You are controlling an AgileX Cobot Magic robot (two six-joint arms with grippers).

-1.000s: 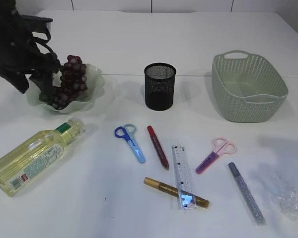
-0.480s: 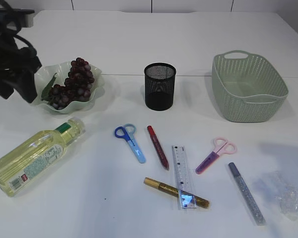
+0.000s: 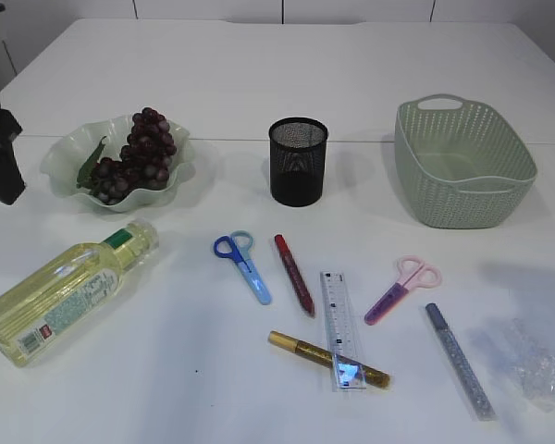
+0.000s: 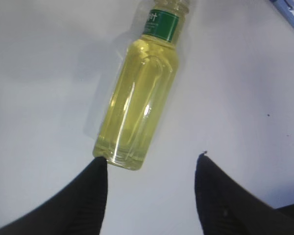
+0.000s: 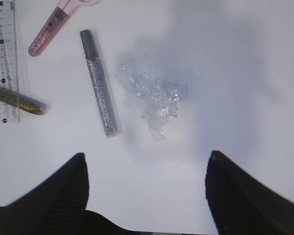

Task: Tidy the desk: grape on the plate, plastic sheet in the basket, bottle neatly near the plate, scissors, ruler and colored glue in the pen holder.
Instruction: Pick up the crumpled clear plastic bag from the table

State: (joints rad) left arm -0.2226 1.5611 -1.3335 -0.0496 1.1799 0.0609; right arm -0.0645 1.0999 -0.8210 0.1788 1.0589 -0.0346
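Gone from the plate [image 3: 65, 157] to the frame's left edge, the left pincer [image 4: 152, 164] hangs open above the bottle [image 4: 139, 105], whose long axis runs up-frame away from it.

A white table [image 3: 259, 65] fills nearly the whole exterior view, its smooth top evenly lit, with soft grey shadows on it. A thin seam crosses the table from side to side. Beyond the table's far edge stand pale panels [image 3: 351, 9] split by dark vertical gaps
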